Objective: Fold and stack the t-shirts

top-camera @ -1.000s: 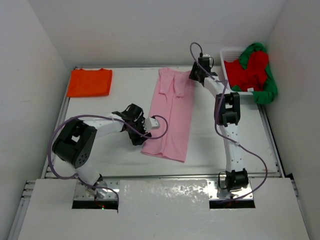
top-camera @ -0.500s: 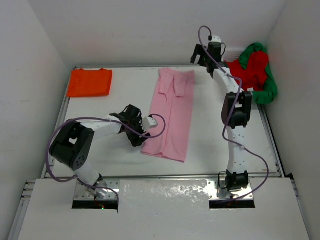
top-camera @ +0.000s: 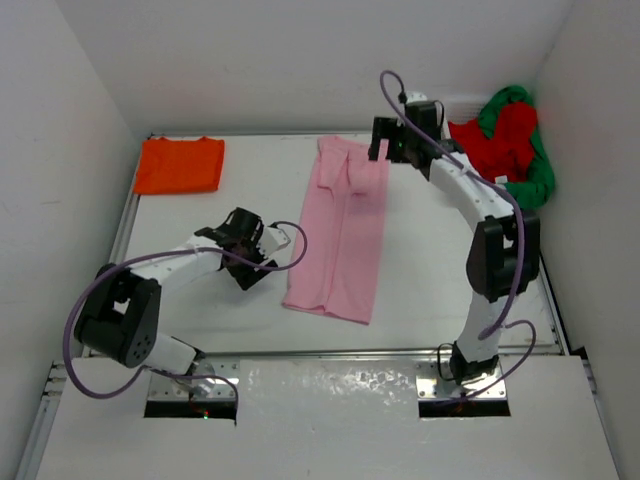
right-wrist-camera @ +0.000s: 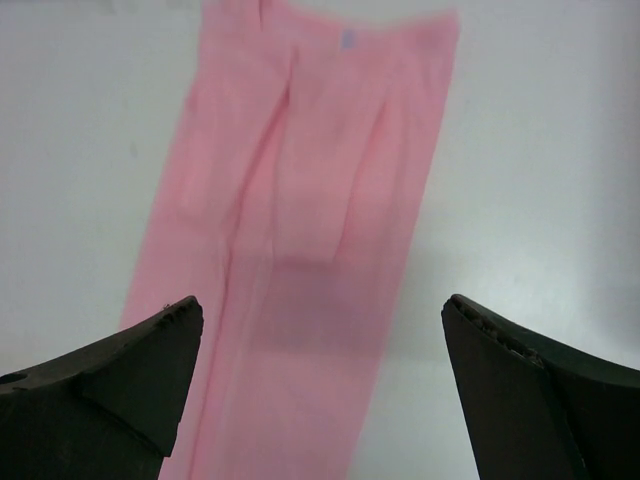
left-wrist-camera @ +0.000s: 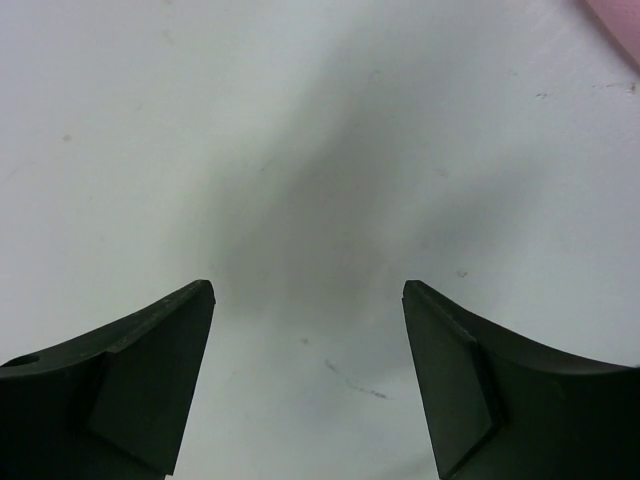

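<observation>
The pink t-shirt [top-camera: 340, 235] lies in the middle of the table as a long narrow strip, its sides folded in. My right gripper [top-camera: 384, 141] hangs open above its far end, and the right wrist view shows the pink t-shirt [right-wrist-camera: 300, 250] stretching away below the right gripper [right-wrist-camera: 320, 305]. My left gripper [top-camera: 250, 268] is open over bare table left of the strip, with nothing in it. In the left wrist view, the left gripper [left-wrist-camera: 308, 290] has only a pink corner [left-wrist-camera: 622, 18] at top right. An orange t-shirt [top-camera: 180, 165] lies folded at back left. Red [top-camera: 500, 135] and green [top-camera: 540, 180] t-shirts are heaped at back right.
White walls close in the table on the left, back and right. The red and green heap almost hides what it sits in. Purple cables loop off both arms. A raised rim [top-camera: 330, 352] runs along the table's near edge in front of the arm bases.
The right gripper opened at the pink shirt's far corner, rose, then came back over that end. The left gripper pulled left off the strip's edge and opened wider.
</observation>
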